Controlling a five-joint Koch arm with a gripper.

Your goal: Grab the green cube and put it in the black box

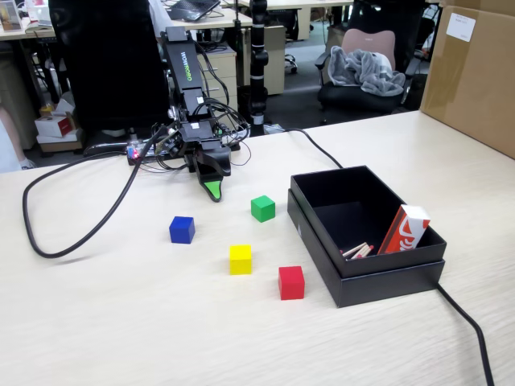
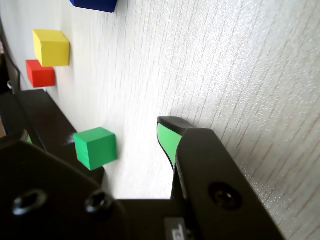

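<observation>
The green cube (image 1: pixel 262 208) sits on the light wooden table, just left of the black box (image 1: pixel 370 265). My gripper (image 1: pixel 212 190) hangs low over the table, left of the cube and a little behind it, apart from it. In the wrist view the jaws stand wide apart and empty, my gripper (image 2: pixel 97 131) open. One green-padded fingertip (image 2: pixel 167 137) shows on the right. The green cube (image 2: pixel 95 147) lies ahead in the gap, with the black box (image 2: pixel 45 120) right behind it.
A blue cube (image 1: pixel 182 229), a yellow cube (image 1: pixel 240 259) and a red cube (image 1: pixel 291 282) lie in front of the arm. The box holds a red-and-white carton (image 1: pixel 405 229) and small sticks (image 1: pixel 356 251). Black cables (image 1: pixel 48 241) loop across the table. A cardboard box (image 1: pixel 475 72) stands at the far right.
</observation>
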